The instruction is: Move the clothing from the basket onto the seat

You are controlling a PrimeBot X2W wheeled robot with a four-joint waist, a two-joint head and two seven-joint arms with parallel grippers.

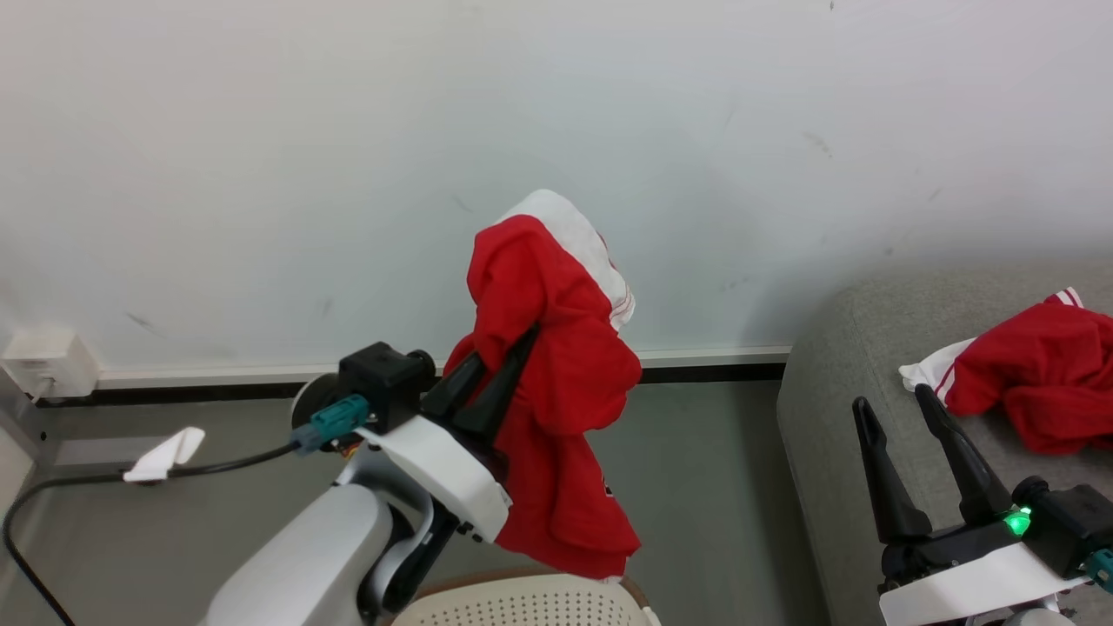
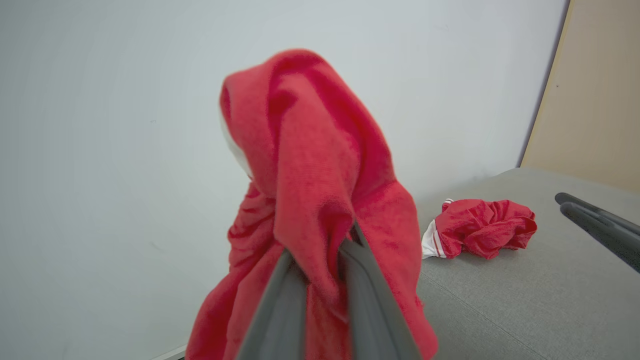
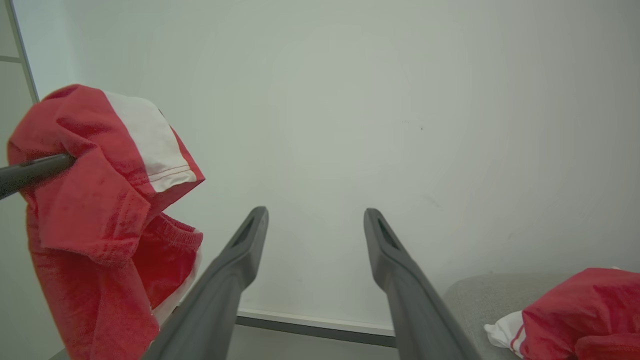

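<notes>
Two hands were in use, one loaded and one empty. Nearest, at the bottom edge of the head view, a part of the basket (image 1: 522, 604) was seen, with its perforated cream wall and brown rim. Above it the left hand (image 1: 509, 348) was held up, its fingers closed almost together on a red garment (image 1: 565, 374) with white trim. The cloth was draped over the fingertips and hung in loose folds. Its lowest hem reached down to the basket's rim, though whether it touched the rim could not be told. To the right, the right hand (image 1: 892, 400) was spread as wide as it went, and nothing was held in it. It was poised over the near part of the seat (image 1: 835, 391), fingers pointing toward the wall (image 1: 261, 174). On the seat, just past those fingertips and apart from them, a crumpled red and white bundle (image 1: 1043, 365) was lying. Grey floor (image 1: 696, 469) was seen between basket and wall, with a black cable (image 1: 226, 461) hanging in front of it at the left. Farthest back, the white wall was met by a pale skirting, and a socket box (image 1: 48, 361) was fixed low at the far left.
</notes>
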